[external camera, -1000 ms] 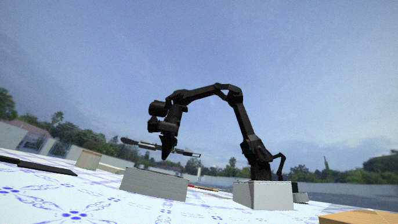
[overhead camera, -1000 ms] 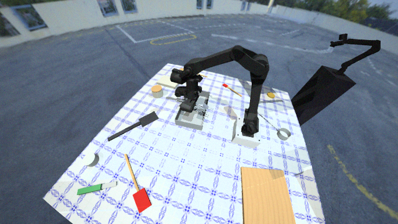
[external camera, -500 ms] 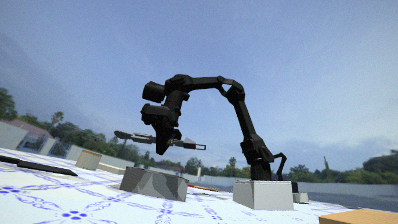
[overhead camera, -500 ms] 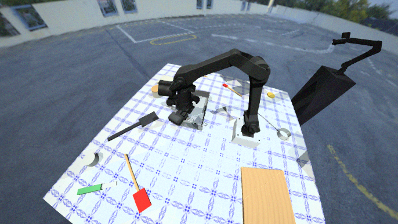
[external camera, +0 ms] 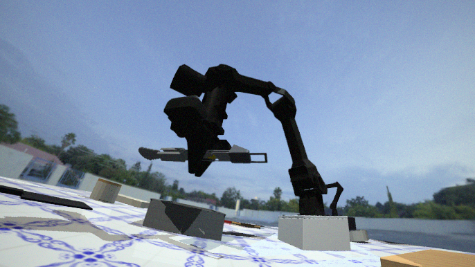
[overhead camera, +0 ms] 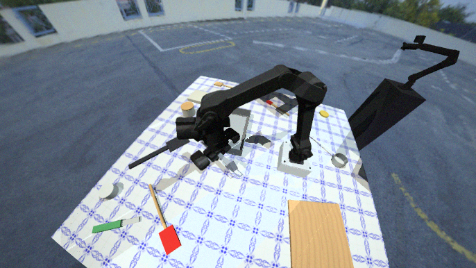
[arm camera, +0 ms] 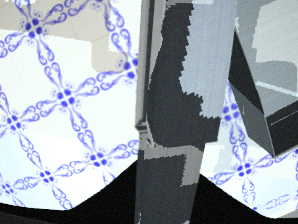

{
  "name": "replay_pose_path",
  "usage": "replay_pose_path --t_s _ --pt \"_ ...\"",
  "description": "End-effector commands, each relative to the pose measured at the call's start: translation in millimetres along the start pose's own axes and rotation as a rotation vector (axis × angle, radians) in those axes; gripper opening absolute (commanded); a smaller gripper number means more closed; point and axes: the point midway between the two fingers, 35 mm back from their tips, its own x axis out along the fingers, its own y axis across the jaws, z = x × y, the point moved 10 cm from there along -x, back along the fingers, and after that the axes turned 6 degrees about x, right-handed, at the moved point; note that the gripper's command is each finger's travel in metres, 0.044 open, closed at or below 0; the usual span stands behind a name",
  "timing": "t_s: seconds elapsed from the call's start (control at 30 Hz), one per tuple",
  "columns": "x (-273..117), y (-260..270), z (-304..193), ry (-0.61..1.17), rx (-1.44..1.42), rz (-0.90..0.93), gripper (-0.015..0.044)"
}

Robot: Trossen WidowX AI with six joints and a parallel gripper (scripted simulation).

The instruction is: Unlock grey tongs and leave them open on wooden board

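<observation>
My gripper [overhead camera: 216, 153] [external camera: 198, 171] [arm camera: 160, 164] points down and is shut on the grey tongs [overhead camera: 229, 164] [external camera: 240, 156] [arm camera: 165, 187] around their middle. The tongs hang well above the table, about level in the exterior view, with the dark scalloped tips to the left and the small loop at the other end to the right. The arms look close together. The fingers hide part of the tongs. The roasting tin [overhead camera: 245, 130] [external camera: 187, 218] [arm camera: 252, 117] stands below and beyond them. The wooden board [overhead camera: 319, 236] [external camera: 429, 260] lies at the front right in the top view.
A black spatula [overhead camera: 178, 144] [external camera: 55, 200] and a lidded pot [overhead camera: 187, 109] [external camera: 105, 191] are on the left. A red spatula [overhead camera: 170, 239], a green-handled tool [overhead camera: 107, 226] and a white cup [overhead camera: 107, 191] lie or stand at the front left. The arm's pale base [overhead camera: 294, 167] [external camera: 325, 233] stands between tin and board.
</observation>
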Motion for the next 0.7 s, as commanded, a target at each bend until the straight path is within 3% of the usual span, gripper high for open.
replay_pose_path --t_s 0.0,0.67 --pt "-4 13 -15 -0.007 0.046 0.007 -0.0150" --pt "-13 66 -119 0.002 0.385 0.008 -0.0150"
